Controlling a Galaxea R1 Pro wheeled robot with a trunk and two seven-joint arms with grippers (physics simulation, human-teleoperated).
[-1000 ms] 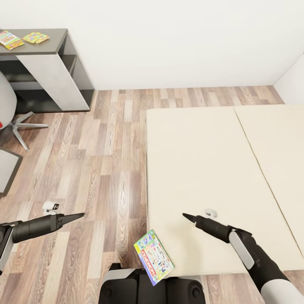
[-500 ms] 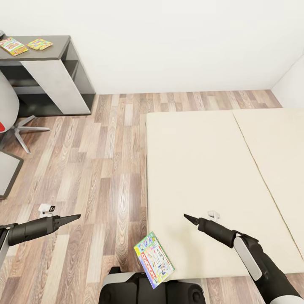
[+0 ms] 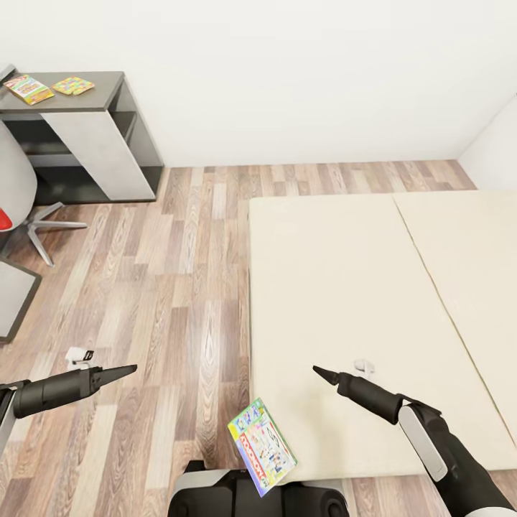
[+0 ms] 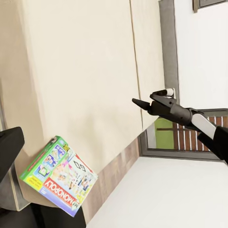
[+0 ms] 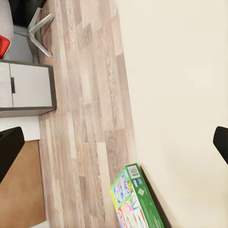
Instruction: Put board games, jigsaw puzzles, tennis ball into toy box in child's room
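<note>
The right gripper (image 3: 317, 371) is held out over the near part of the bed (image 3: 373, 287), its dark fingers spread wide apart in the right wrist view with nothing between them, so it is read as open and empty; in the left wrist view its two fingers are again seen apart. The left gripper (image 3: 129, 370) is stretched out over the wood floor (image 3: 179, 273), likewise open and carrying nothing. The Monopoly board game (image 3: 261, 445) is found at the near left corner of the mattress, tilted, with one part overhanging the bed's edge just in front of the robot's base (image 3: 237, 495). It lies between the two grippers and nearer the robot than both tips, below and to the left of the right one, so a pull back and inward is judged necessary; the right arm is judged slightly nearer, and it is already over the bed. The box's long axis is set diagonally, from the floor side toward the robot. Its lower corner is cut off by the base in the head view, and in the wrist views it is seen to lean, not rest flat. On the far dark desk section (image 3: 93, 100) a second printed box (image 3: 27, 88) and a puzzle mat (image 3: 73, 85) are seen, well apart from both arms; their print is too small to be read. A small white item (image 3: 364, 366) just beside the right gripper cannot be identified.
</note>
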